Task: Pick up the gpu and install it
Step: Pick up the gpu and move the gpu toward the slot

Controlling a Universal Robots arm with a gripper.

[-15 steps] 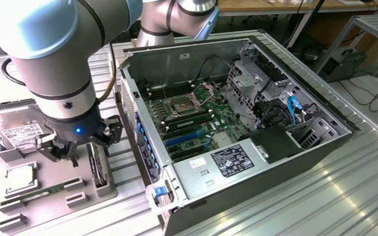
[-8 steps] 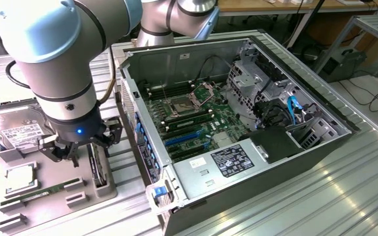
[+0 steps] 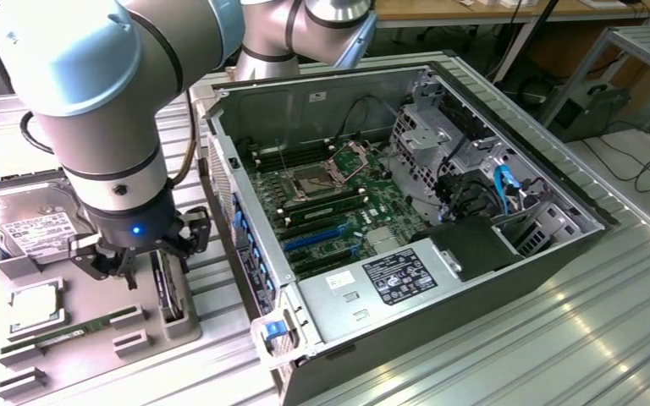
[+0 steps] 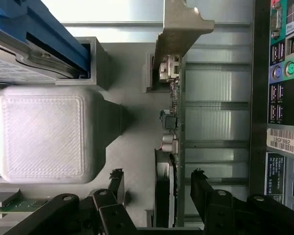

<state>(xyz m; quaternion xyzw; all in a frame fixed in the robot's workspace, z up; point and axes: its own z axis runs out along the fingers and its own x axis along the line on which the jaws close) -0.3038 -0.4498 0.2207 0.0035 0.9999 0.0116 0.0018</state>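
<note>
big grey arm (image 3: 99, 110) up front, gripper (image 3: 153, 264) spread wide and empty over the gpu (image 3: 172, 292), which stands on edge in the tray (image 3: 99, 338). wrist view: fingers (image 4: 116, 181) sit either side of the gpu (image 4: 169, 122), long axis running straight between them.

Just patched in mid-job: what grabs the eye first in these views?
The open black computer case, lying on its side in the exterior view's middle, bares its green motherboard. At that view's left, the black tool on the grey arm hangs open over the thin dark expansion card with a silver bracket, standing on edge in a grey holder tray; its fingers flank the card.
</note>
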